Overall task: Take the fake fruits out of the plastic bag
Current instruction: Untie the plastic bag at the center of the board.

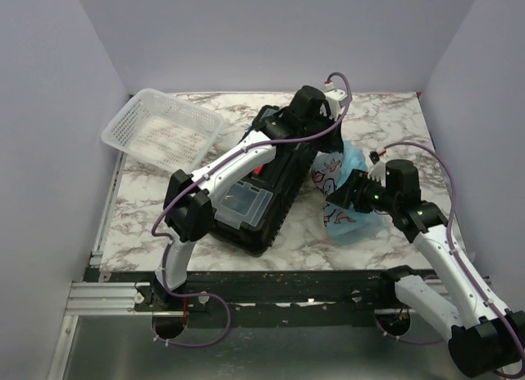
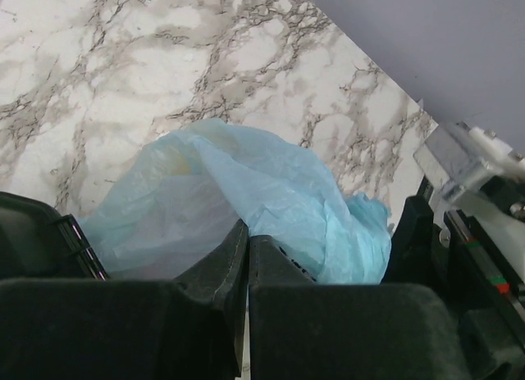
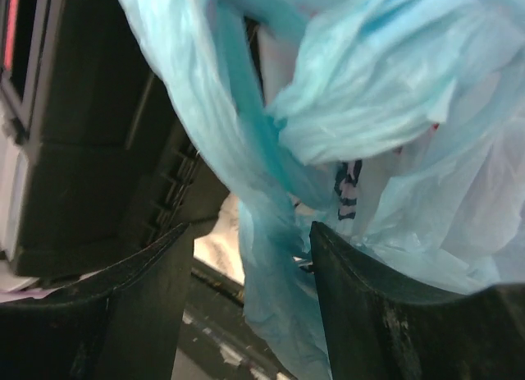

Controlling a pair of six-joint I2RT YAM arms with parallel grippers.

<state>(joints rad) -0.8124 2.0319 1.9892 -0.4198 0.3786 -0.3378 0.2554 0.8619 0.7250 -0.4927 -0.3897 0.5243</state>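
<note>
The light-blue plastic bag [image 1: 351, 160] with a pink-and-white print hangs just right of the black toolbox. My left gripper [image 1: 330, 147] is shut on the bag's top. In the left wrist view its fingertips [image 2: 247, 232] meet against the crinkled film of the bag [image 2: 271, 183]. My right gripper [image 1: 340, 203] is at the bag's lower left side, open. In the right wrist view a twisted strand of the bag [image 3: 271, 257] hangs between its jaws [image 3: 250, 232]. The fake fruits are hidden inside the bag; only a faint yellowish tint shows through the film.
A black toolbox [image 1: 262, 201] with a clear lid compartment lies mid-table, touching the bag's left side; it also shows in the right wrist view [image 3: 82, 109]. A white mesh basket [image 1: 160, 130] leans at the back left. Grey walls enclose the marble table [image 1: 394, 125].
</note>
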